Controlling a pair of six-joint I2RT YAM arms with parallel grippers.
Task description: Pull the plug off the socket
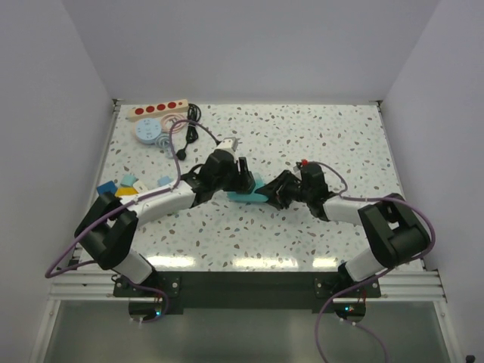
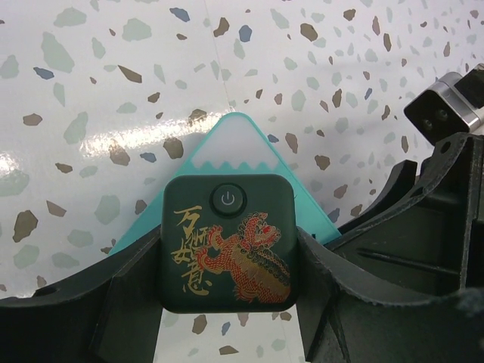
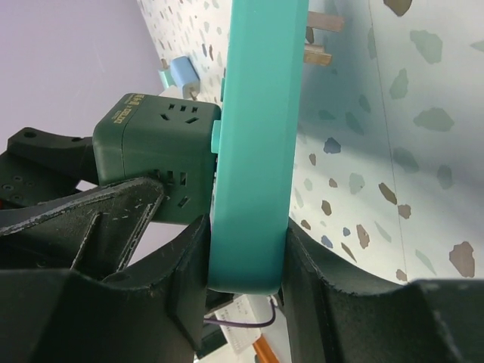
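three pale lilac-white walls close round a glossy white counter (image 1: 340, 151) flecked with grey and brown. in its far left corner lies a cream power strip (image 1: 156, 110) with four red outlets. a black corded plug (image 1: 190, 138) lies near the strip's end, and a pale blue disc (image 1: 149, 134) sits just in front of it. a blue block (image 1: 108, 187) sits beside the left arm. at mid-counter the left jaws are clamped on both sides of the dark green cube plug (image 2: 227, 242), which sits tight against the face of the teal socket slab (image 3: 257, 151). the right jaws are closed across that slab's thickness. from above, the two wrists hide most of the cube.
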